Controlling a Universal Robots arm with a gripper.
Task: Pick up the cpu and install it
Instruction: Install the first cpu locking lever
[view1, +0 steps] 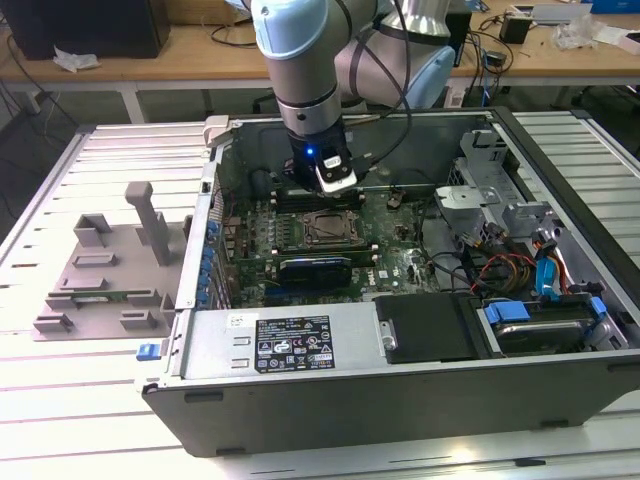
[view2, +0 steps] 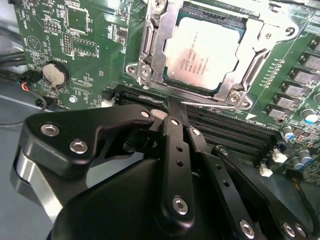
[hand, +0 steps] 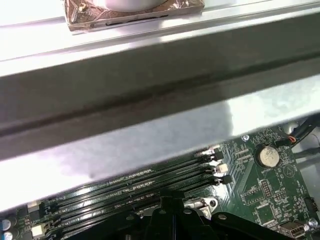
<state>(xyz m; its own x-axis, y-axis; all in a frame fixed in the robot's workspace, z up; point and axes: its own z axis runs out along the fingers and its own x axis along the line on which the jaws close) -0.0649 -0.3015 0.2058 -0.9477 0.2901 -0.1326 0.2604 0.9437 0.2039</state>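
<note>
The cpu (view2: 200, 52) lies flat in the motherboard socket (view1: 325, 228), its silver top showing inside the metal frame (view2: 150, 47). In the exterior view my gripper (view1: 325, 192) hangs inside the open computer case (view1: 400, 390), just behind the socket and a little above the board. The second wrist view shows the black fingers (view2: 172, 130) pressed together with nothing between them, and the gripper (view2: 172, 106) stops short of the socket's edge, over the memory slots (view2: 225, 131). The gripper (hand: 167, 199) also pokes into the first wrist view.
A grey fixture tray (view1: 100, 270) with upright posts stands on the slatted table at the exterior view's left. The case's metal wall (hand: 150, 100) rises close behind the gripper. A drive cage and cables (view1: 510, 250) fill the exterior view's right; a coin battery (view2: 55, 74) sits on the board.
</note>
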